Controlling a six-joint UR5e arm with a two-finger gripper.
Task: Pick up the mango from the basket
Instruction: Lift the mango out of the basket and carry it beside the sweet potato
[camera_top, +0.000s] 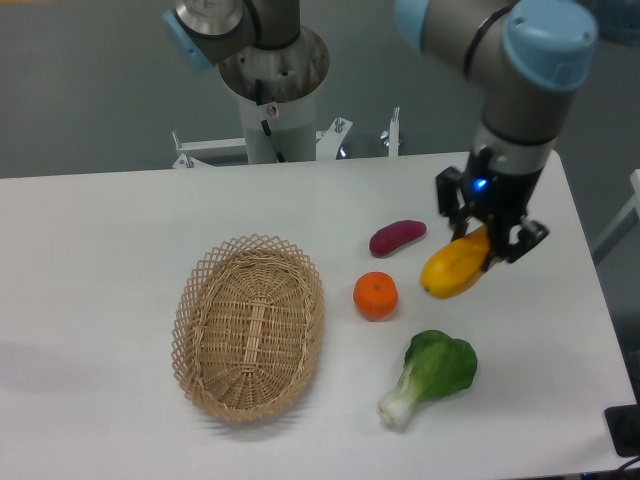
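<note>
Yellow mango (453, 270) in tool (487, 247), unlabelled

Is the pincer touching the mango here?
Touching. The fixed camera view shows the pincer closed around the mango's upper end, holding it in the air above the table.

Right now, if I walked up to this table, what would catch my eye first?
Probably the bright yellow mango gripped in the robot's fingers, held above the right side of the white table. Next, the big wicker basket at the left, with nothing in it, and beside it an orange, a purple sweet potato and a leafy green.
</note>
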